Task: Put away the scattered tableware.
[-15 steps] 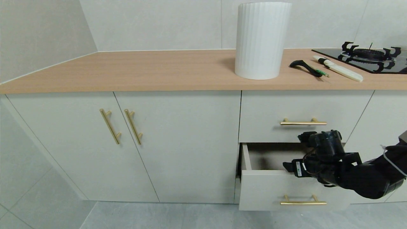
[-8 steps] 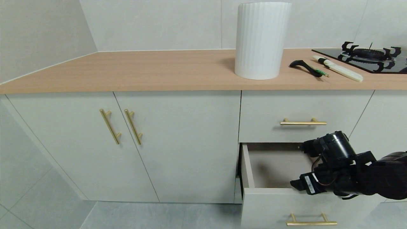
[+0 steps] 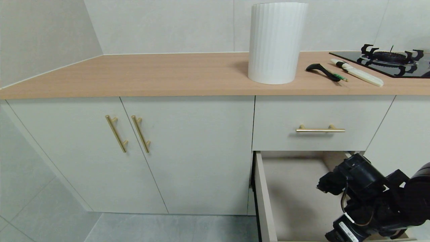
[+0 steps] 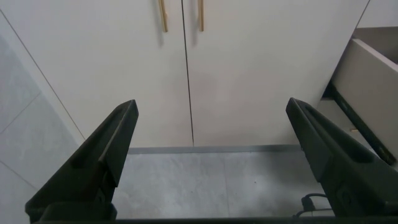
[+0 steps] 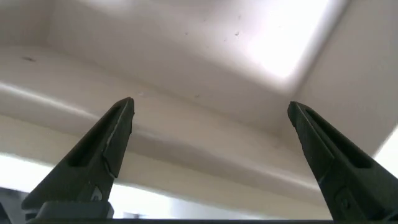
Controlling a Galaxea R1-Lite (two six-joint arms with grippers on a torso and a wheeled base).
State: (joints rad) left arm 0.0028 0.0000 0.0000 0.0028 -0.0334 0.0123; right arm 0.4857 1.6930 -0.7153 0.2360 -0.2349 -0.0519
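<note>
Head view: the peeler [image 3: 323, 71] and knife [image 3: 357, 76] lie near the table's [image 3: 168, 74] right end, beside the hob [image 3: 386, 62]; the lower drawer [image 3: 295, 195] stands open. Left wrist view: your left hand [image 4: 210, 106] gapes wide, facing cupboard doors [image 4: 249, 68]. Right wrist view: your right hand [image 5: 210, 106] is spread wide inside the drawer.

- A white ribbed container [image 3: 276, 42] stands upright on the desk [image 3: 151, 72].
- Right of the container lie a black utensil [image 3: 322, 71] and a white knife [image 3: 357, 72], then a hob [image 3: 389, 60].
- Below the container, the lower drawer [image 3: 295, 195] is open, with the right arm [image 3: 369, 198] over it.
</note>
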